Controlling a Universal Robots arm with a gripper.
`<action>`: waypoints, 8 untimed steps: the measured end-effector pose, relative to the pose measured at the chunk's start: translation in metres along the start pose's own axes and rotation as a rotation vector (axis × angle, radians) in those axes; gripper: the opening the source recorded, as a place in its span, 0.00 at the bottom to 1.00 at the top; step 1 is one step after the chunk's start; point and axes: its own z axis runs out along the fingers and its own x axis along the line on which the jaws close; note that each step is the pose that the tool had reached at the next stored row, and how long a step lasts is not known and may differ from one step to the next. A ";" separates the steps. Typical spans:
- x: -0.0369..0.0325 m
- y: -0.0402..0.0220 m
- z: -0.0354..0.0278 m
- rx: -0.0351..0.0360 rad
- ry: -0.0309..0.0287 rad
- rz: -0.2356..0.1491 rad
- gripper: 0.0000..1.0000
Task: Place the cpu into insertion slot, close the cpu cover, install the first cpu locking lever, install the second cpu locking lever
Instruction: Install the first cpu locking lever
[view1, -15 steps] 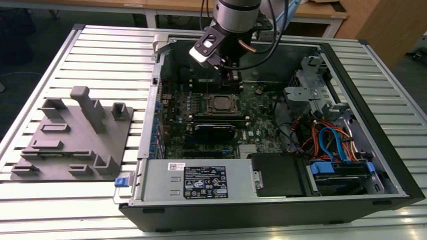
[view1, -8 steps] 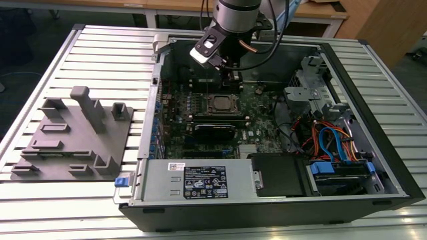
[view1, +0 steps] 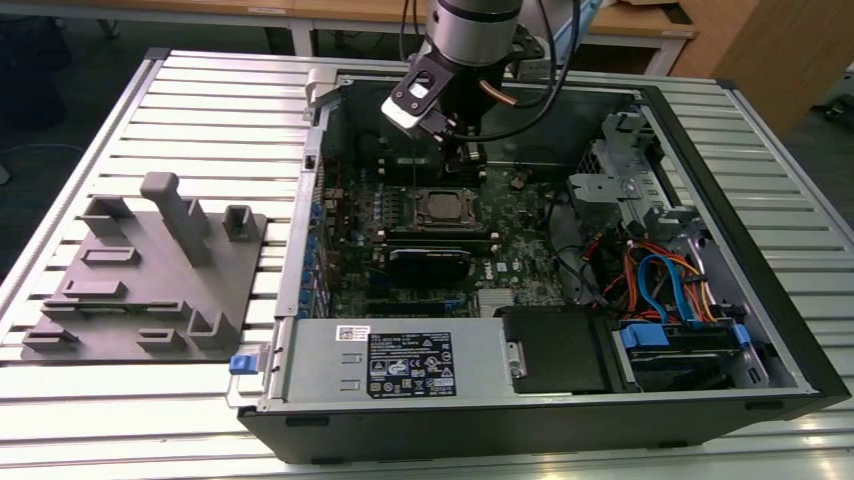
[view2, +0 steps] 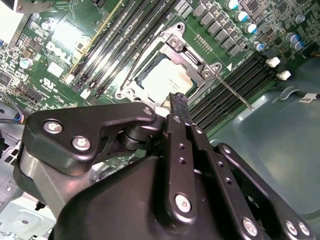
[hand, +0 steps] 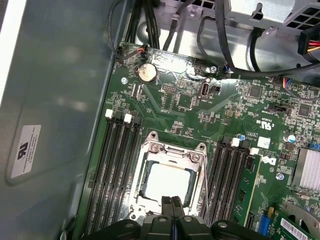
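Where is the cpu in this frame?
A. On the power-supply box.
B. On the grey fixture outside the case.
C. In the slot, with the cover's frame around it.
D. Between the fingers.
C: in the first wrist view the cpu lies in the slot inside the frame of the cover, and the shut fingers stand at its edge.

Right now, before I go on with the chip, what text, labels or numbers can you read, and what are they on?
No text can be quoted reliably.
Black label on the grey box: print too small to read.
White sticker on the same box: too small to read.
Pale sticker on the case wall: too small to read.
White markings on the green board: too small to read.
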 end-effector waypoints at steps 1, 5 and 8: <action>-0.0001 0.0000 0.0000 0.0000 0.0000 -0.004 0.10; -0.0002 -0.0001 0.0000 0.0005 0.0000 -0.021 0.10; -0.0004 -0.0001 0.0000 0.0007 0.0001 -0.033 0.10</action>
